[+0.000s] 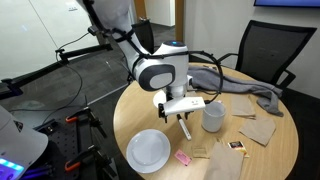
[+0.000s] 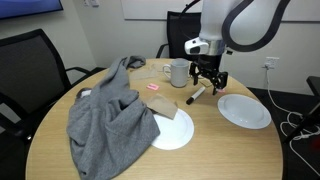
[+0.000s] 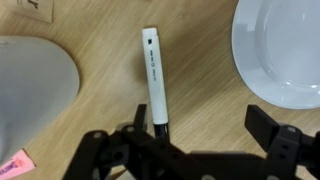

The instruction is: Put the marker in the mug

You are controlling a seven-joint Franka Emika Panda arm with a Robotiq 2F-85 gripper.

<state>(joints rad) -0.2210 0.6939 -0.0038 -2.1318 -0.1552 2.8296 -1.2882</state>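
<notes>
The marker (image 3: 155, 75), white with one black end, lies flat on the wooden table; it also shows in an exterior view (image 2: 197, 94). My gripper (image 3: 200, 125) is open and empty, hovering just above it. The marker's near end lies by one finger, off centre between the jaws. The gripper shows in both exterior views (image 1: 181, 110) (image 2: 207, 78). The light grey mug (image 1: 213, 115) stands upright close beside the gripper, also seen in an exterior view (image 2: 179, 72).
A white plate (image 2: 244, 110) lies on one side of the marker, and another (image 2: 172, 132) is partly under a grey cloth (image 2: 108, 115). Brown paper napkins (image 1: 258, 130) and a small pink object (image 1: 184, 158) lie on the round table (image 1: 270, 160). Office chairs stand around it.
</notes>
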